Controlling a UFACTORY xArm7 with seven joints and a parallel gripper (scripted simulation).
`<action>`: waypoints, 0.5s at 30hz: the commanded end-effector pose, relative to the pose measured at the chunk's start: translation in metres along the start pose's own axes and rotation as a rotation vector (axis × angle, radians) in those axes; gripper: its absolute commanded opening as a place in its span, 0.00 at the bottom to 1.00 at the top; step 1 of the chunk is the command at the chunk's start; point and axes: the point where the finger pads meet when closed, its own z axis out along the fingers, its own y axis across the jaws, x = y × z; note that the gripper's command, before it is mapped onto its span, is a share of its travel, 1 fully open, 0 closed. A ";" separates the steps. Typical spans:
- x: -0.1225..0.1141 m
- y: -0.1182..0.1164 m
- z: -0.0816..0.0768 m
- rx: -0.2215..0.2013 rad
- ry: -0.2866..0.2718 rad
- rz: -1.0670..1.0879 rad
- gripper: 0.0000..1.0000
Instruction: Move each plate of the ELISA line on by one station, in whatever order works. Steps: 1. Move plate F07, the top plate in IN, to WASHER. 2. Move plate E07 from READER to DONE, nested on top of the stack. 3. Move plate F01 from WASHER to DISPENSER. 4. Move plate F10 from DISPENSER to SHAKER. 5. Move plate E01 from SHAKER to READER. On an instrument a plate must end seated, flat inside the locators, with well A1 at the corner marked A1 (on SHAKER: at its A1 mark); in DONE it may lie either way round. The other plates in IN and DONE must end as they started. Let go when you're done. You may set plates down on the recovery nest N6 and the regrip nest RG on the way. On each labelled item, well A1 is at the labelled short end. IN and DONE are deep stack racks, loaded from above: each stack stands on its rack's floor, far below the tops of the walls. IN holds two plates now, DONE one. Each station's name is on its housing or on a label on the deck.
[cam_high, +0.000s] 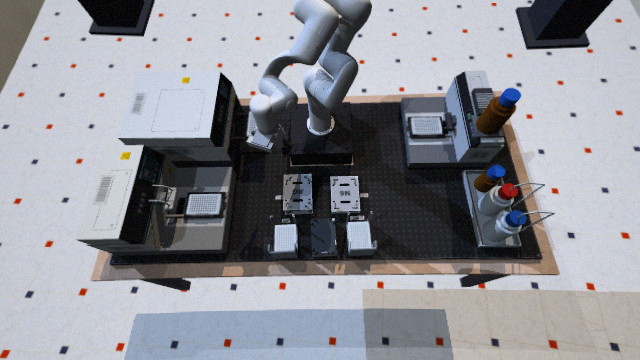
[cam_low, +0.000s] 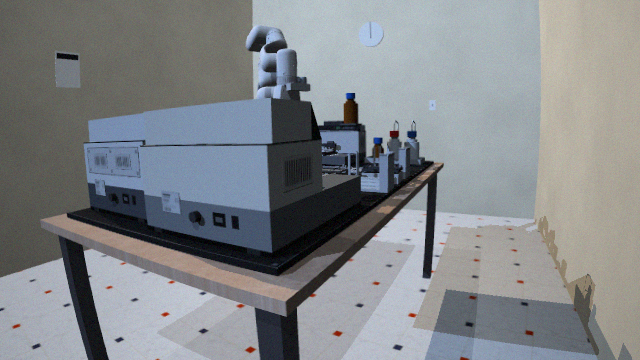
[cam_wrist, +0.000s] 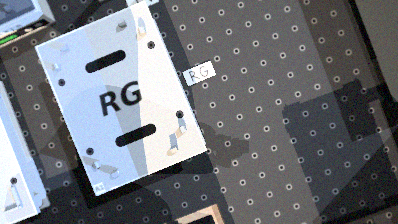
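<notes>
My gripper (cam_high: 260, 144) hangs open and empty over the dark deck, between the upper left instrument (cam_high: 172, 107) and the arm's base. Its fingers do not show in the wrist view. That view looks down on the empty regrip nest RG (cam_wrist: 75, 115) (cam_high: 297, 192). The recovery nest N6 (cam_high: 345, 192) beside it is empty. A white plate (cam_high: 203, 204) sits in the lower left instrument. Another plate (cam_high: 426, 126) sits in the right instrument. A plate (cam_high: 251, 125) shows partly behind the arm by the upper left instrument. Two racks (cam_high: 285, 238) (cam_high: 359, 236) at the front hold white plates.
A dark station (cam_high: 323, 237) stands between the two racks. Bottles (cam_high: 495, 115) (cam_high: 495, 200) stand at the right edge of the deck. The arm's base block (cam_high: 320, 145) stands at the back middle. The tall instrument housings (cam_low: 225, 150) wall off the left side.
</notes>
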 end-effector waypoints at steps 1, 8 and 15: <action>0.000 -0.012 -0.002 -0.001 0.005 0.088 1.00; -0.003 -0.032 -0.002 -0.001 0.005 0.088 1.00; -0.006 -0.052 -0.002 -0.001 0.004 0.088 1.00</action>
